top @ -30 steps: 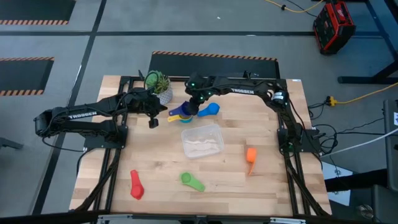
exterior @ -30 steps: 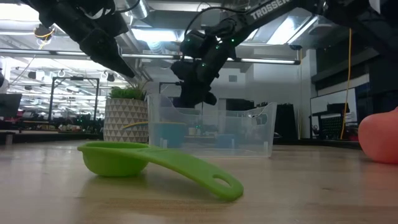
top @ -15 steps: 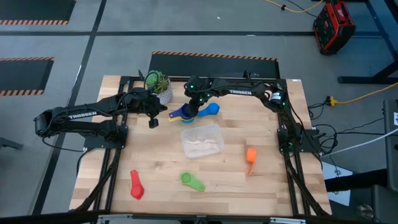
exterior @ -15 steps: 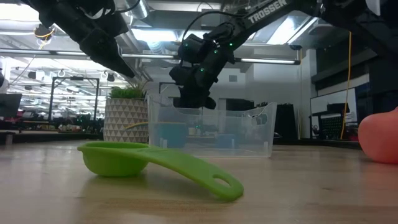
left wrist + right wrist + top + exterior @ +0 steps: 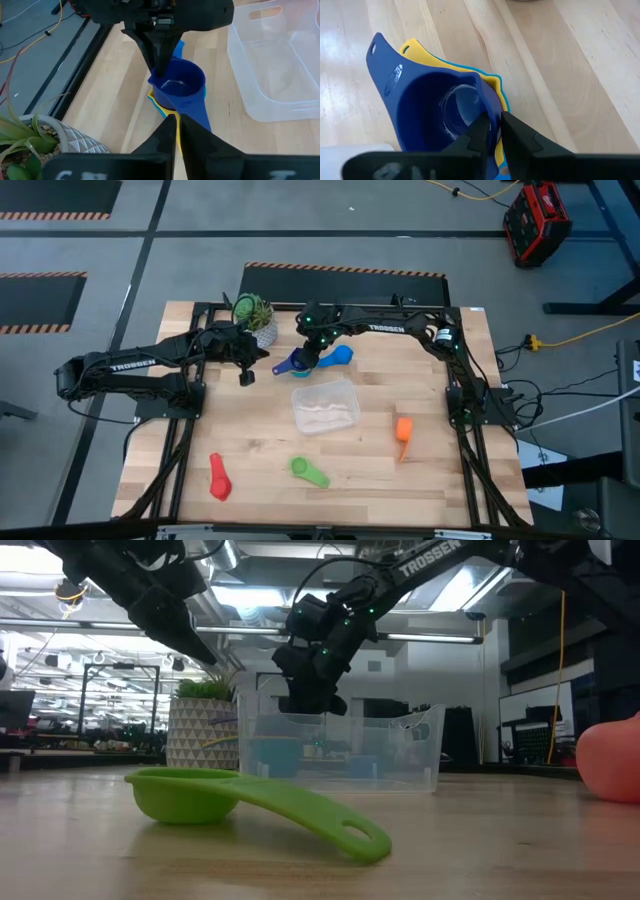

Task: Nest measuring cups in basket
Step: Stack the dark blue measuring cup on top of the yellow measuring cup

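Observation:
A dark blue measuring cup (image 5: 425,115) sits in a yellow cup (image 5: 422,51), which sits in a light blue one (image 5: 503,102), on the table beyond the clear basket (image 5: 297,396). My right gripper (image 5: 493,131) is shut on the dark blue cup from above (image 5: 313,348). A mid-blue cup (image 5: 341,356) lies just right of the stack. The orange (image 5: 403,428), green (image 5: 308,471) and red (image 5: 219,477) cups lie singly toward the near edge. My left gripper (image 5: 247,375) hovers shut to the left of the stack, touching nothing. My right gripper pinches the dark blue cup's rim (image 5: 491,112) on the side opposite its handle, one finger (image 5: 479,134) inside the bowl and one (image 5: 514,134) outside. The fingers point down from above (image 5: 157,60). The cup sits upright, nested in the yellow cup.
A white pot with a green plant (image 5: 256,315) stands at the far edge, close to the left arm and left of the stack. The basket (image 5: 400,745) stands near the table's middle, between the stack and the green cup (image 5: 240,802).
My right gripper has dipped slightly with the dark blue cup. That cup has turned, and its handle now lies over the yellow cup's handle, which showed uncovered a second ago. The left arm has kept still.

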You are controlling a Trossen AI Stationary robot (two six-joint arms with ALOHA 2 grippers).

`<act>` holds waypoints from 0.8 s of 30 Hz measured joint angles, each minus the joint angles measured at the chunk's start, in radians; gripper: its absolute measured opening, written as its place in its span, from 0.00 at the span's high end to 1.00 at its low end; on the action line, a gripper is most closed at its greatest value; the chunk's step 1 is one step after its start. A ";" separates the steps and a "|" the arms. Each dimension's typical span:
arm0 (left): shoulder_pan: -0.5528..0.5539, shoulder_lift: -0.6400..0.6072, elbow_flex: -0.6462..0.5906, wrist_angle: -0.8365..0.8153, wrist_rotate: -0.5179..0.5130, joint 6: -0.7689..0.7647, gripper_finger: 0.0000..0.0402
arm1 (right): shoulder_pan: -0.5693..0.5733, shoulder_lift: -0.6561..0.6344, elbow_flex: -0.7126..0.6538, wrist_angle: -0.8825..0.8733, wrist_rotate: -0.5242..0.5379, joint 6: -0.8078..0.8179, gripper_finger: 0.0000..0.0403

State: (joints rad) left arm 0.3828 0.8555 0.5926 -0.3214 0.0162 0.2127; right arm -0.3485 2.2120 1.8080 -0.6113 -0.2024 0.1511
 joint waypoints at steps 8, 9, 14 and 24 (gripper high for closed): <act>0.000 0.000 0.000 0.000 0.000 0.000 0.96 | 0.000 0.000 0.000 0.000 0.000 0.001 0.87; 0.000 0.000 0.000 0.000 0.000 0.000 0.96 | 0.000 0.000 0.000 0.000 0.000 0.001 0.87; 0.000 0.000 0.000 0.000 0.000 0.000 0.99 | 0.000 0.000 0.000 0.000 0.000 0.000 0.87; 0.000 0.000 0.000 -0.007 0.000 -0.103 0.96 | 0.000 -0.001 0.000 0.001 0.000 -0.002 0.87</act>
State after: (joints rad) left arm 0.3828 0.8555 0.5926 -0.3283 0.0158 0.1099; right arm -0.3485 2.2108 1.8083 -0.6106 -0.2024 0.1491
